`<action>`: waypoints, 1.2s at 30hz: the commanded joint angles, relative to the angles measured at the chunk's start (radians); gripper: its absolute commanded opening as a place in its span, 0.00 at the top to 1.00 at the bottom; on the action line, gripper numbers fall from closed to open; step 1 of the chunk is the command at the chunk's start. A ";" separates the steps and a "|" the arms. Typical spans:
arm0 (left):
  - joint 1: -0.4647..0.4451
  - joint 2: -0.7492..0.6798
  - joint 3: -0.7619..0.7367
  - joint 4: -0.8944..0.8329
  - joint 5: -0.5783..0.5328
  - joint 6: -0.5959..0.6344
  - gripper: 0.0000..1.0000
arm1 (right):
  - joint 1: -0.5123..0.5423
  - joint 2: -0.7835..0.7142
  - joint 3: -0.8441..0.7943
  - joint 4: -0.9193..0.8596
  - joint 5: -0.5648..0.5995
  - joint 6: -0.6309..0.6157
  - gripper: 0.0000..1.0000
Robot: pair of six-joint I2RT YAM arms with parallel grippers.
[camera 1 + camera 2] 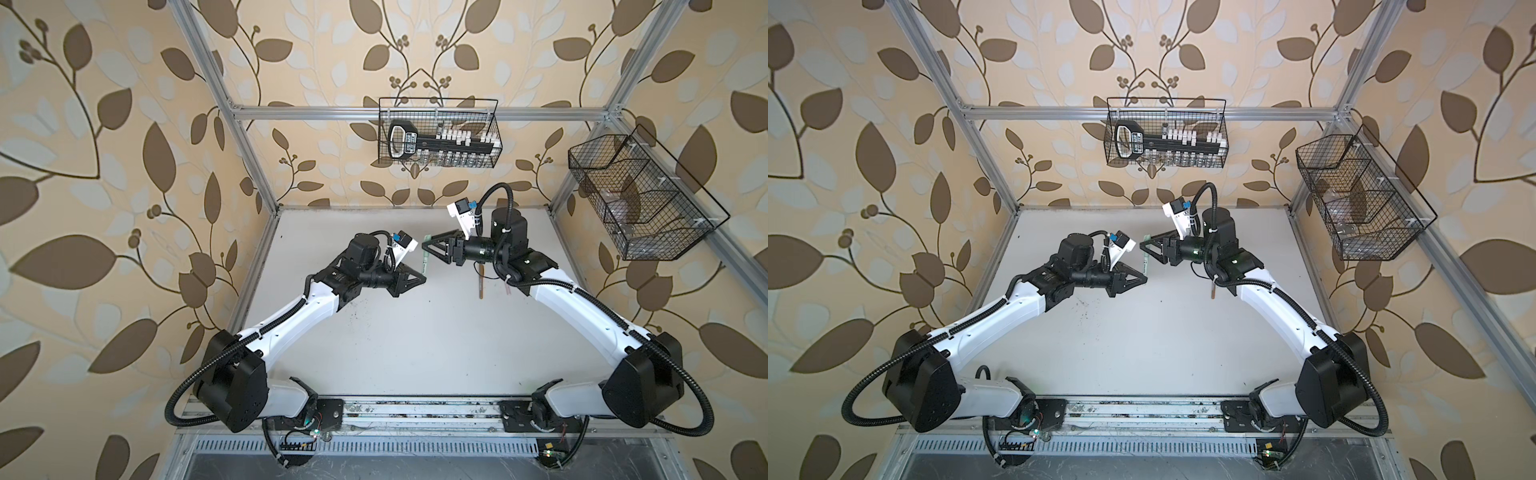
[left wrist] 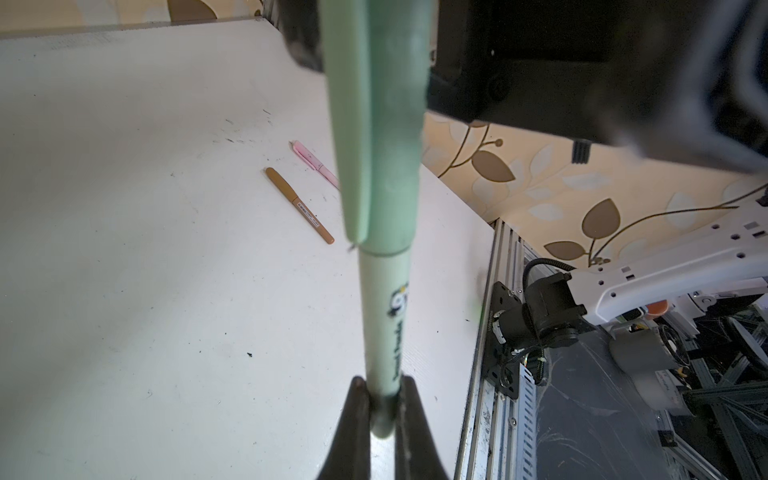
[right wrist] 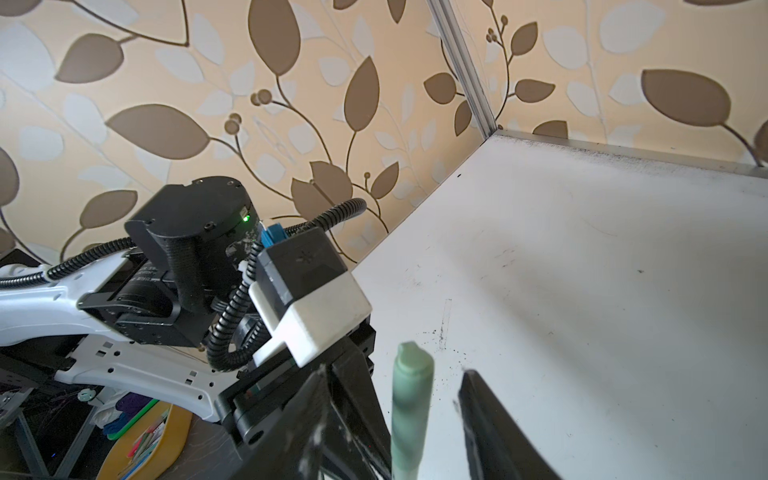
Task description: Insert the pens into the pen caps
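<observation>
Pale green pen [image 2: 384, 316] is pinched near its rear end by the left end effector [image 2: 382, 399]. Its jaws are closed tight on the barrel and hold the pen in the air above the table [image 2: 124, 208], between the two arms in both top views. The pale green cap [image 2: 378, 124] sits on the pen's far end. In the left wrist view its rim meets the barrel with no dark tip showing, so I judge it pushed fully home. The right end effector [image 3: 392, 380] straddles the cap with its jaws apart. The right wrist view shows a gap on each side of the cap, so it grips nothing.

The step in hand looks like taking hold of the cap. To do it well, the right jaws should close evenly on the cap without pushing it aside. The left grip holds only a short length at the end, so a sideways knock could lever the pen out of it. The left should hold firm until the right has a secure grip, then let go of the pen.

Further out, the tan-brown pen [image 2: 299, 205] and the pink pen [image 2: 316, 166] lie on the table near each other but not touching. Both appear capped already. The green one should be set down well apart from them.
</observation>
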 commanded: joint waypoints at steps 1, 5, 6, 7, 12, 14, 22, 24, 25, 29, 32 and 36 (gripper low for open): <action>-0.004 -0.027 0.014 0.007 0.031 0.011 1.00 | 0.008 0.032 0.045 -0.023 -0.022 -0.033 0.50; -0.004 -0.031 0.012 0.006 0.030 0.015 1.00 | 0.018 0.056 0.050 -0.068 -0.008 -0.064 0.52; -0.005 -0.033 0.012 0.005 0.030 0.015 1.00 | 0.019 0.059 0.050 -0.067 -0.008 -0.066 0.52; -0.004 -0.034 0.014 0.002 0.029 0.017 1.00 | 0.019 0.061 0.052 -0.065 -0.009 -0.063 0.53; -0.004 -0.031 0.018 -0.008 0.023 0.026 1.00 | 0.027 0.064 0.051 -0.042 -0.019 -0.052 0.71; -0.005 -0.030 0.024 -0.009 0.016 0.027 1.00 | 0.027 0.068 0.051 -0.036 -0.029 -0.047 0.84; -0.004 -0.019 0.078 -0.044 0.010 0.025 0.61 | 0.003 0.060 0.037 -0.007 -0.048 0.008 1.00; -0.003 -0.025 0.083 -0.055 0.012 0.023 0.38 | -0.016 0.030 0.010 0.023 -0.038 0.041 1.00; -0.003 -0.028 0.082 -0.058 0.009 0.021 0.33 | -0.025 0.013 -0.005 0.041 -0.032 0.059 1.00; -0.002 -0.052 0.054 -0.054 -0.015 0.002 0.24 | -0.065 -0.076 -0.126 0.198 0.004 0.184 1.00; -0.001 -0.067 0.028 -0.025 -0.025 -0.024 0.21 | -0.076 -0.132 -0.213 0.310 0.027 0.266 1.00; -0.001 -0.060 0.016 0.011 -0.010 -0.051 0.20 | -0.081 -0.183 -0.284 0.383 0.045 0.323 1.00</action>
